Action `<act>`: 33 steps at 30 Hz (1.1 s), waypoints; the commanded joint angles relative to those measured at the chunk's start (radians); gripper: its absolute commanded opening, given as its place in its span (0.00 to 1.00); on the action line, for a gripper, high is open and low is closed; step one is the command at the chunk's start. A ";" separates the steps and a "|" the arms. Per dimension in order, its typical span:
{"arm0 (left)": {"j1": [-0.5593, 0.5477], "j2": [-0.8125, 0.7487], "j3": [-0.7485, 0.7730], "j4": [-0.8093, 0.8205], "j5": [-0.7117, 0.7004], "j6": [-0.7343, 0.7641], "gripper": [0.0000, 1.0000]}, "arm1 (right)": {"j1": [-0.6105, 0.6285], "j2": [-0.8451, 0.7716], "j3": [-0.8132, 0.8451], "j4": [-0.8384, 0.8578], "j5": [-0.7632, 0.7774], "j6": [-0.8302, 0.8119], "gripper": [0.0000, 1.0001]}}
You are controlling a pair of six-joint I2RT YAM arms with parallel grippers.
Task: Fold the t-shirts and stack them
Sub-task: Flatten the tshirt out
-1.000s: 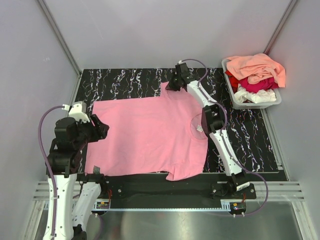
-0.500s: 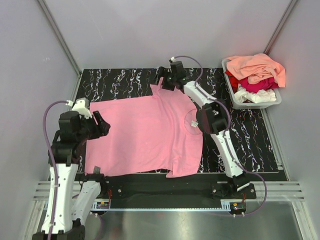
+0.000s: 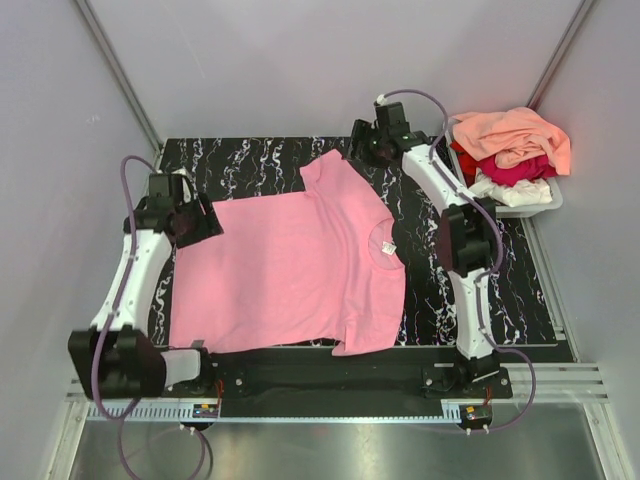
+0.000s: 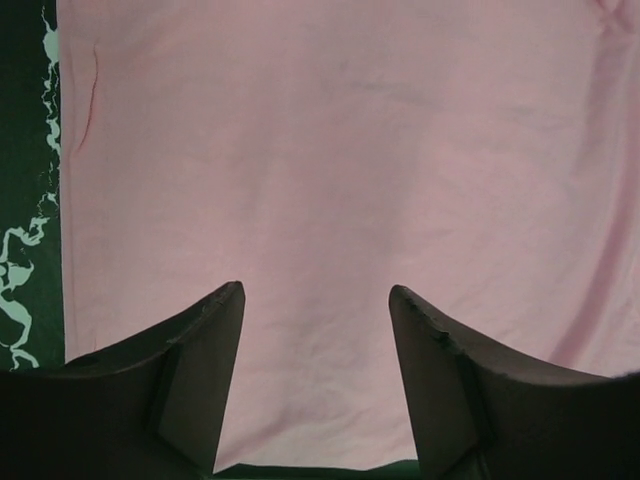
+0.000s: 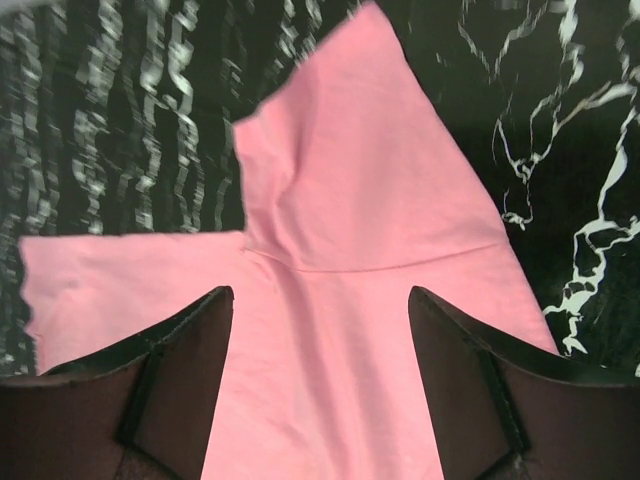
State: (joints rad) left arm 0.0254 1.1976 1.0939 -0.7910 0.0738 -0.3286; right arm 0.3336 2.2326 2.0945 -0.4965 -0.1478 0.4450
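A bubblegum pink t-shirt lies spread flat on the black marbled table, neck to the right with its small white label showing. Its far sleeve lies opened out. My left gripper hovers open over the shirt's left hem edge; in the left wrist view mostly pink cloth shows beyond the left gripper, nothing between the fingers. My right gripper stands open just right of the far sleeve, and from the right wrist the sleeve lies below the empty right gripper.
A grey plastic tub at the back right holds a peach-orange tee, a crimson one and a white one. Grey walls close in the table on three sides. A metal rail runs along the near edge.
My right gripper opened and let go of the far sleeve, which now lies spread flat, then drew back to the right. The left gripper moved away from me along the shirt's left edge.
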 commanded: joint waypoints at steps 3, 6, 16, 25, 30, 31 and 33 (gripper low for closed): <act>0.091 0.267 0.119 0.110 0.047 -0.055 0.62 | 0.015 0.185 0.157 -0.185 -0.044 -0.061 0.76; 0.122 0.431 0.204 0.113 0.047 -0.069 0.62 | 0.002 0.265 0.254 -0.218 -0.068 -0.060 0.75; 0.151 0.919 0.523 0.078 0.096 -0.135 0.57 | -0.096 0.433 0.320 -0.235 -0.090 0.018 0.75; 0.090 1.073 0.687 0.062 0.073 -0.124 0.56 | -0.211 0.481 0.321 -0.244 -0.029 0.004 0.75; 0.041 1.187 0.886 0.018 0.067 -0.104 0.56 | -0.248 0.556 0.468 -0.274 -0.039 0.026 0.75; 0.035 1.207 0.968 0.001 0.067 -0.102 0.56 | -0.254 0.574 0.487 -0.269 -0.044 0.030 0.77; 0.031 1.270 1.052 -0.008 0.089 -0.099 0.56 | -0.266 0.590 0.539 -0.246 -0.062 0.038 0.78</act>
State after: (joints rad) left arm 0.0643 2.3878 2.0365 -0.7807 0.1505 -0.4454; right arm 0.0994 2.7380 2.5870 -0.6956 -0.2535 0.4828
